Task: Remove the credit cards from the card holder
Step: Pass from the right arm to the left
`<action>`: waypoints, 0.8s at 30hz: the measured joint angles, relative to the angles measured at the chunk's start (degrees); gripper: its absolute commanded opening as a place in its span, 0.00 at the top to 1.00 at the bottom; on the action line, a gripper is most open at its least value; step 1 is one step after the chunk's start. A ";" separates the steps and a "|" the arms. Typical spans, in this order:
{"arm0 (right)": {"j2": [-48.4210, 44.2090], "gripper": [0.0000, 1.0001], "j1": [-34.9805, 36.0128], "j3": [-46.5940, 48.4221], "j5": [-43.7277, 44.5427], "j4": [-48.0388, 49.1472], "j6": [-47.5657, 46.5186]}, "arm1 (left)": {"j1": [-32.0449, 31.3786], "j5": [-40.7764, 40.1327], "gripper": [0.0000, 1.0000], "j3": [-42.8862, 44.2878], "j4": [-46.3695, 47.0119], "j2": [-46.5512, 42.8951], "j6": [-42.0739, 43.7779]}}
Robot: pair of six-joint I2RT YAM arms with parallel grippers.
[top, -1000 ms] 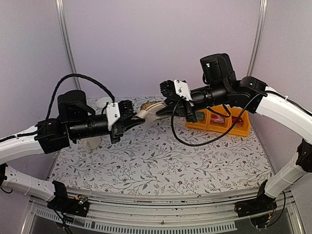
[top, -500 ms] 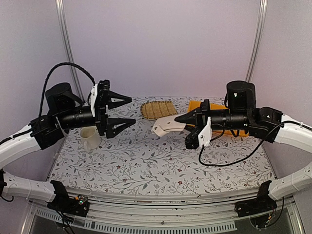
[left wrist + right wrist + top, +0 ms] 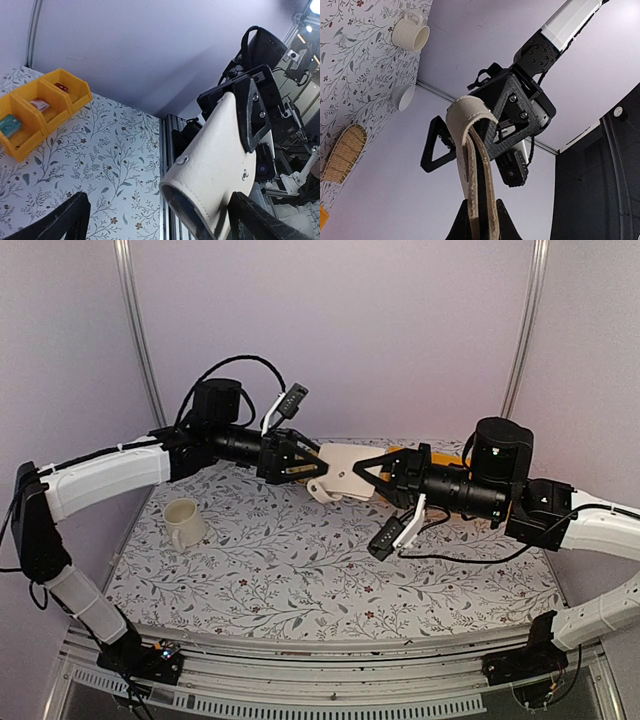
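My right gripper is pinched shut on one end of the tan card holder and holds it in the air above the flowered table, well apart from the white mug. My left gripper is spread wide, with its fingers on either side of the holder's folded end and no grip on it. I cannot tell whether any cards are inside it.
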 measured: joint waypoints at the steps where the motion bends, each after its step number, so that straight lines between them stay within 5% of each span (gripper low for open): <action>1: 0.02 0.98 0.04 0.46 -0.13 0.07 -0.31 | -0.28 1.14 0.02 0.20 0.22 1.14 -0.76; 4: 0.13 0.98 0.13 1.14 -0.39 -0.39 -1.01 | -1.42 4.31 0.02 0.66 1.14 2.89 -1.84; 6: 0.17 0.98 0.33 1.16 -0.61 -0.39 -1.11 | -2.62 6.12 0.12 0.63 2.82 2.64 -2.03; 14: 0.48 0.98 1.90 1.46 -2.34 -0.46 -1.64 | -4.66 11.32 1.00 -3.10 14.86 0.79 -8.09; 18: 0.48 0.96 1.86 1.46 -2.45 -0.83 -2.29 | -4.55 11.82 1.00 -4.09 17.90 0.66 -10.10; 20: 0.48 0.77 1.88 1.44 -2.58 -0.85 -2.29 | -4.57 11.61 1.00 -5.25 20.00 0.35 -11.15; 23: 0.81 0.10 1.88 1.57 -3.19 -0.85 -2.08 | -4.76 8.81 1.00 -8.66 23.47 -1.70 -12.41; 24: 1.07 0.00 1.86 1.97 -3.41 -0.50 -0.96 | -4.81 7.30 1.00 -9.62 24.00 -2.62 -12.50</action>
